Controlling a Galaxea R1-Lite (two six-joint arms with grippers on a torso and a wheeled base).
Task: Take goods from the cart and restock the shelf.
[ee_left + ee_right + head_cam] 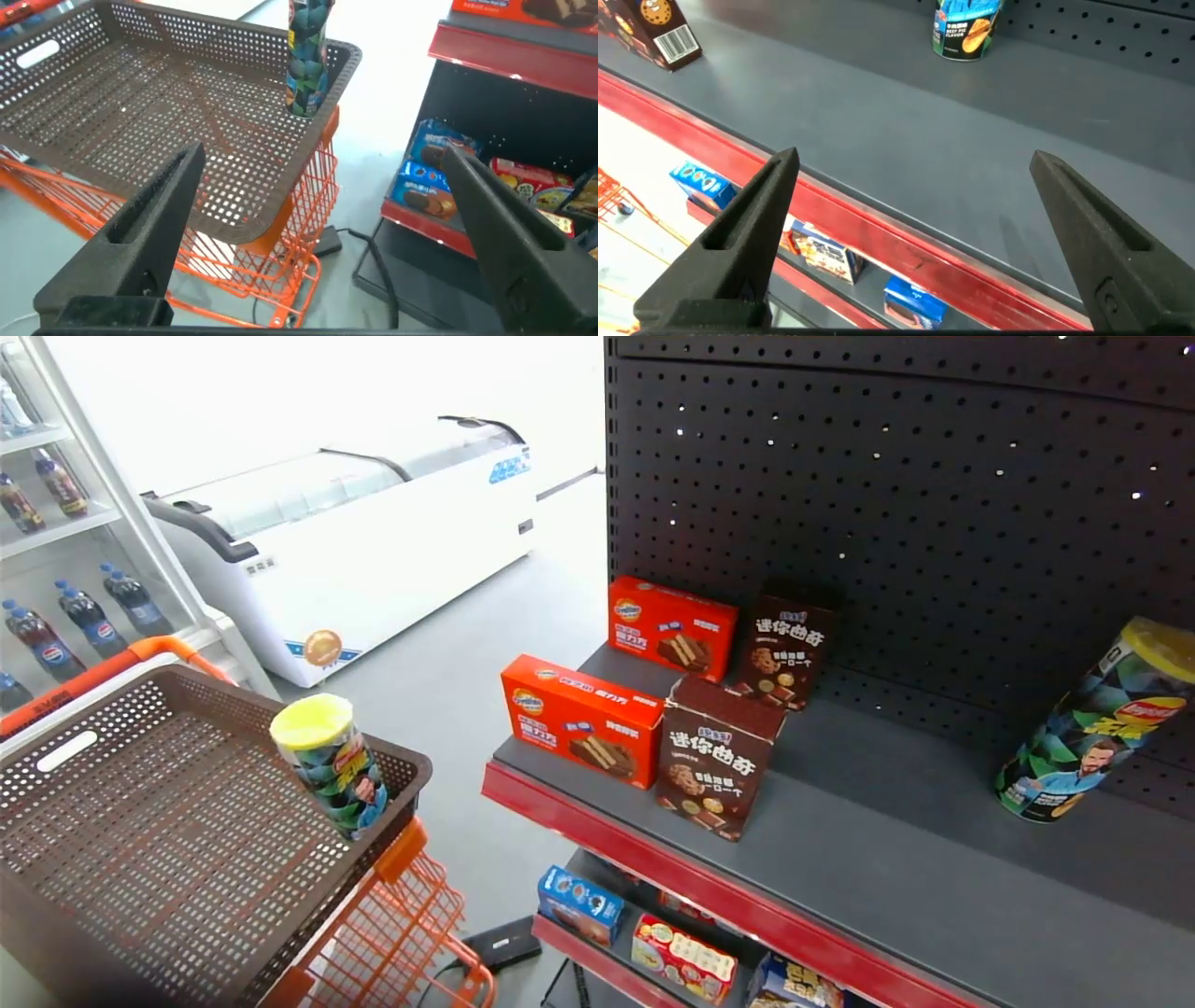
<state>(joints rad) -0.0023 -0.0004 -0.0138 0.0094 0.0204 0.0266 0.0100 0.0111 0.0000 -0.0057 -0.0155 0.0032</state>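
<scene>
The left gripper point(320, 157) and right gripper point(912, 161) both hang with fingers spread wide. The can point(329, 763) stands tall in the corner of the basket point(140, 840); a clumsy nudge could topple it.

Matte black left hand point(320, 152), two tapering wedge-shaped fingers, possibly plastic, right hand point(915, 157) alike

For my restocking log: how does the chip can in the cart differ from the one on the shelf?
The cart chip can stands in the brown basket, not yet restocked; the shelf chip can stands on the grey shelf. The cart chip can is in a basket corner; the shelf chip can is by the pegboard. Both have yellow lids and the same blue-green print.
</scene>
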